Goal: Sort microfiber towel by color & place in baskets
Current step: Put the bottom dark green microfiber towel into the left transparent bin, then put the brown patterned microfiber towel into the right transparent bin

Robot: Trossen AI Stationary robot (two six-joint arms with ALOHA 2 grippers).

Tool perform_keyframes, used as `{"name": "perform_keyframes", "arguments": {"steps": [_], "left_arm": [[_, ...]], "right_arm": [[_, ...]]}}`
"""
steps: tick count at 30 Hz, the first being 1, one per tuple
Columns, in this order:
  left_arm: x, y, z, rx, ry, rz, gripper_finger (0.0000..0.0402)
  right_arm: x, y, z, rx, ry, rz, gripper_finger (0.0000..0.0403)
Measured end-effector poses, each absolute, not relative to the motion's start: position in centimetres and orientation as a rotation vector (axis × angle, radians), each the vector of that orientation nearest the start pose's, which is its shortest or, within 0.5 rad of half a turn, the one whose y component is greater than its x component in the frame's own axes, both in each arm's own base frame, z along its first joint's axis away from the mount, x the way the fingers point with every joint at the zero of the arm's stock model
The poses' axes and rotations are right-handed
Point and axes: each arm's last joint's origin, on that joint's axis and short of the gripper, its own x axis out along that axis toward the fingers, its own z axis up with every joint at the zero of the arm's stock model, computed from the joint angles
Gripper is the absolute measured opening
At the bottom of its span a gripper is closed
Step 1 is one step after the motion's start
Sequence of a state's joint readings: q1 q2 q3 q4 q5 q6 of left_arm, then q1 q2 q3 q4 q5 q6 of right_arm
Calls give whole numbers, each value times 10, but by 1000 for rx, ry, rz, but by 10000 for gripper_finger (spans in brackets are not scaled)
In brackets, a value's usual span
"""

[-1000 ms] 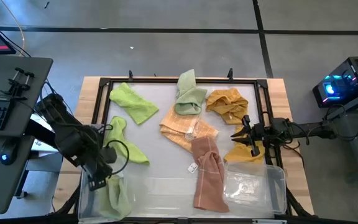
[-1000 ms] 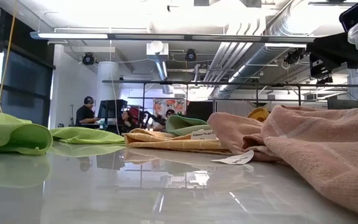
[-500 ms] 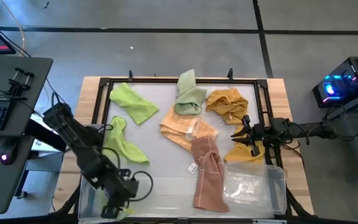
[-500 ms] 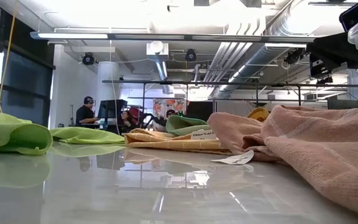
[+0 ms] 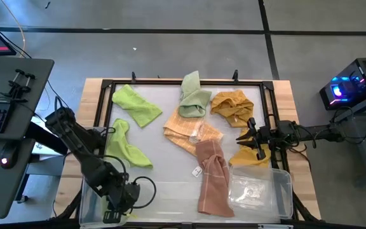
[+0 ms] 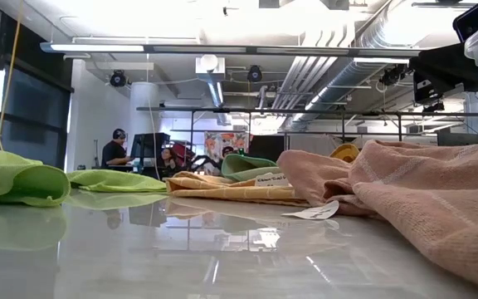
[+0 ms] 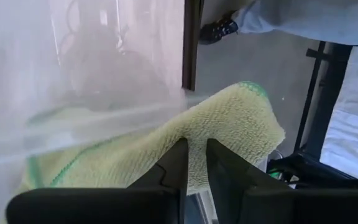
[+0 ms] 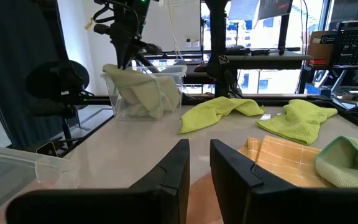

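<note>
Left claw (image 5: 115, 214) hangs over the left basket (image 5: 89, 198), which sits in the lower-left corner of the white work surface (image 5: 164, 172) as seen from above. A lime green towel (image 7: 229, 124) is bunched in that basket, one end lapping over the rim. The claw sits right at the towel, its fingers closing on the cloth. Right basket (image 5: 279, 183) stands in the lower-right corner. A pink towel (image 5: 211, 178) lies just beside it, a white tag (image 5: 196, 170) at its edge. Right claw (image 5: 244, 140) waits near the right edge, fingers drawn close with a narrow gap and nothing between them, above a mustard towel (image 5: 250, 159). Toward the far edge lie a second mustard towel (image 5: 232, 105), a sage green towel (image 5: 194, 98) and an orange checked towel (image 5: 192, 133) at centre. Two more lime towels lie on the left side, one near the far-left corner (image 5: 137, 105), one by the left edge (image 5: 127, 149).
</note>
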State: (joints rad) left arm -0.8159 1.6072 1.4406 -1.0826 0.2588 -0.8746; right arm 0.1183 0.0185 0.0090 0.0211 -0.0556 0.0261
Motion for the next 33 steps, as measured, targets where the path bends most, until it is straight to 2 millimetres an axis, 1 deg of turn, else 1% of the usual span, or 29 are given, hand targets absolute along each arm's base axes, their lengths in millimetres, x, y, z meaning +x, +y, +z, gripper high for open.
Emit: {"name": "perform_keyframes", "arguments": {"steps": [5, 10, 14, 16, 20, 22, 24, 28, 30, 33], "left_arm": [[196, -232, 293, -275, 1578, -270, 27], [184, -236, 278, -203, 1593, -224, 16], [175, -237, 262, -216, 1643, -148, 11], [171, -235, 257, -232, 1680, -94, 9], [166, -230, 257, -265, 1750, 1, 5], [164, -228, 263, -273, 1768, 16, 2], [162, -224, 274, -291, 1771, 38, 1], [156, -215, 305, -364, 1751, 98, 0], [155, -209, 322, -418, 1694, 123, 0], [158, -200, 347, -495, 1521, 155, 0]], "right_arm": [[97, 13, 167, 26, -9, 174, 59], [97, 13, 167, 26, -10, 174, 59], [97, 13, 167, 26, -9, 174, 59], [97, 13, 167, 26, -10, 174, 59], [97, 13, 167, 26, -9, 174, 59], [97, 13, 167, 26, -9, 174, 59], [97, 13, 167, 26, -10, 174, 59], [97, 13, 167, 26, -9, 174, 59], [97, 13, 167, 26, -9, 174, 59], [97, 13, 167, 26, -9, 174, 59]]}}
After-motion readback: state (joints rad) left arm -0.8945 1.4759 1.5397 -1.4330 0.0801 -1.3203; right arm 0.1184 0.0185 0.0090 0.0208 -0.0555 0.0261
